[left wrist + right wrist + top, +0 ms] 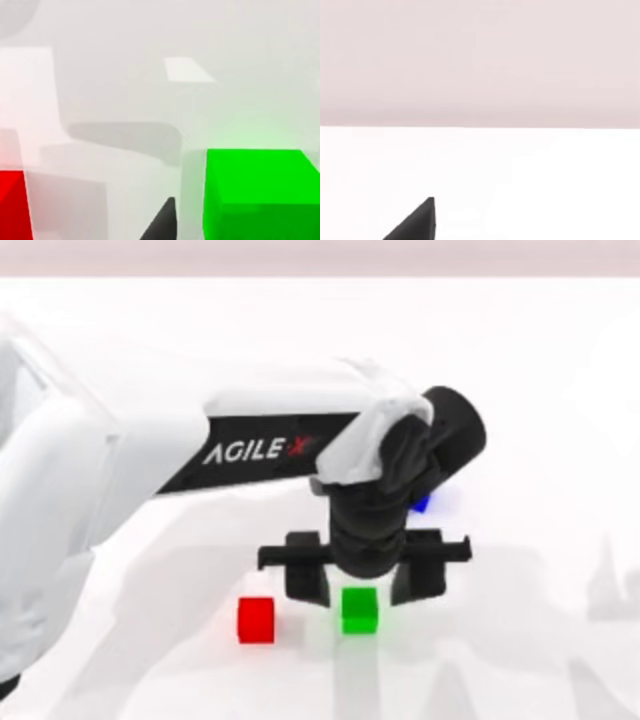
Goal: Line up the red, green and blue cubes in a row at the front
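My left gripper (362, 585) hangs open at the front middle of the table, one finger on each side of the green cube (360, 610). The left wrist view shows a gap between one dark fingertip (164, 225) and that green cube (260, 195). The red cube (256, 620) rests on the table just left of the green one, level with it; it also shows in the left wrist view (11, 205). Farther back, the blue cube (421, 502) peeks out from behind the left wrist, mostly hidden. My right arm is out of the top view; its wrist view shows one fingertip (422, 220) over bare table, nothing beside it.
The left arm's white forearm (250, 445) stretches across the table from the left edge. The far table edge (480, 126) meets a pale wall. White tabletop (530, 630) lies to the right of the green cube.
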Controlling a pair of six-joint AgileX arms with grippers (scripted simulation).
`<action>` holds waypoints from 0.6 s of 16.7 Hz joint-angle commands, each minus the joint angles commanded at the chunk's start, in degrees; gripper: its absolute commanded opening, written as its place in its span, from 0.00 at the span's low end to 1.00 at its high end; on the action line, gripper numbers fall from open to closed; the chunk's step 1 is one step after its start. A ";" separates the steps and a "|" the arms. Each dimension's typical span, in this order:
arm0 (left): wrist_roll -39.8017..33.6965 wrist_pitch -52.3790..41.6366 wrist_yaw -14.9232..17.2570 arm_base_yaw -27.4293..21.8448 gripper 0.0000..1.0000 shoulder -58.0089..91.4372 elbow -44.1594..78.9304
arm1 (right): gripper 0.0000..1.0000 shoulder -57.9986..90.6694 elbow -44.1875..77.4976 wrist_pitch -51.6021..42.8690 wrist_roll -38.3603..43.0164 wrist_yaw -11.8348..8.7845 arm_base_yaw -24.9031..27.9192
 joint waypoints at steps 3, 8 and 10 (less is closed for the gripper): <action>0.00 0.00 0.00 0.00 1.00 0.00 0.00 | 1.00 0.00 0.00 0.00 0.00 0.00 0.00; 0.00 0.00 0.00 0.00 1.00 0.00 0.00 | 1.00 0.00 0.00 0.00 0.00 0.00 0.00; 0.00 -0.01 0.00 0.11 1.00 -0.03 0.01 | 1.00 0.00 0.00 0.00 0.00 0.00 0.00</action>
